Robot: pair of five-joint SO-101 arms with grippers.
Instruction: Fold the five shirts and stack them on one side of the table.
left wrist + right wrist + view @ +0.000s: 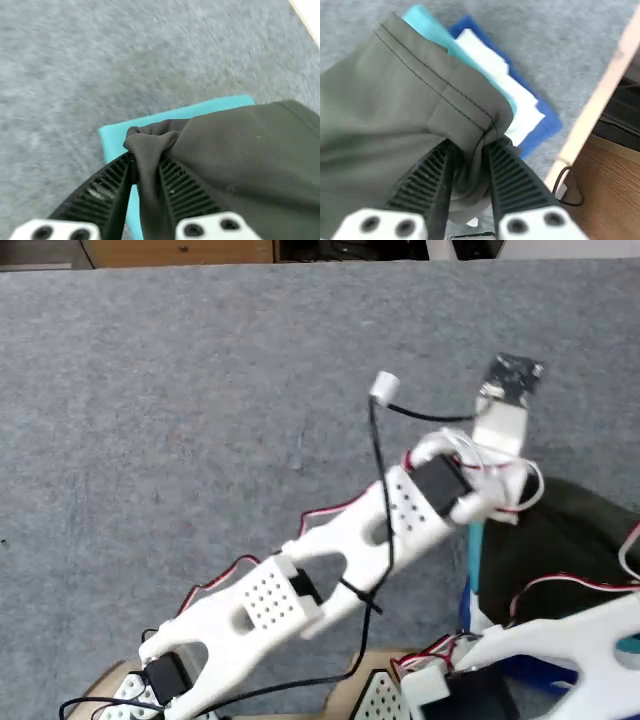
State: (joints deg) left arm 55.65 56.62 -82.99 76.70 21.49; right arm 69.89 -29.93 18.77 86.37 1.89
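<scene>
The dark shirt hung over the stack toward my right side of the table, and I had it pinched in two places. My left hand was closed on a bunched corner of it, just above the teal shirt underneath. My right hand was closed on the stitched hem at another corner. Below the teal one, a white shirt and a blue shirt each peeked out a little.

To do this well, I judged I should move both hands together and keep the cloth taut between them so no crease set in. I should lay it square over the teal shirt and let go only once it sat flat. As far as I could tell, each hand held dark cloth alone; catching the teal layer would drag the stack askew.

The wooden table edge ran just beside the blue shirt, with a cable looping past it, so I had little room there. The bare grey table opened wide on the other side.
</scene>
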